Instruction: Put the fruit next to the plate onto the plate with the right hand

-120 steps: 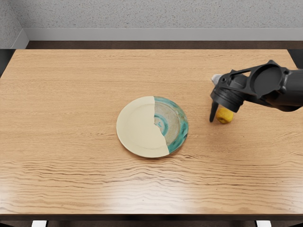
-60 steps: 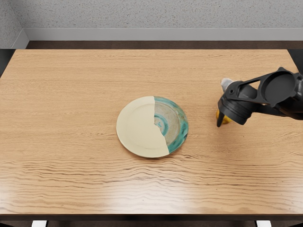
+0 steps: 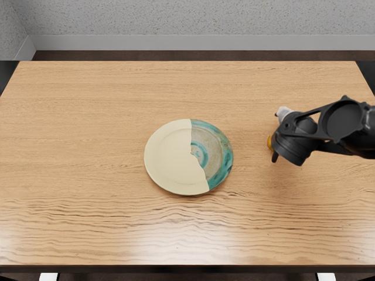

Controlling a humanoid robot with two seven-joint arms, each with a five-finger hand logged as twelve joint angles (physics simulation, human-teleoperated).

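Since a second ago, your right hand (image 3: 293, 143) has drifted toward the right edge of the frame and settled a little lower, so it now covers far more of the fruit (image 3: 270, 141) than it did. Its dark arm comes in from the right edge at mid-height, with the round wrist housing up and to the right of the hand. From this view you cannot tell whether the hand is closed on the fruit or only sits over it.

Only a thin yellow sliver of the fruit shows, peeking out at the hand's left side, touching or just under it; the rest is hidden. It is at counter level, right of centre in the frame.

Further left, the plate (image 3: 173, 158) lies flat at the centre of the frame, half cream, half teal glaze, well apart from the fruit and hand. Bare wooden counter (image 3: 88, 117) lies between them.
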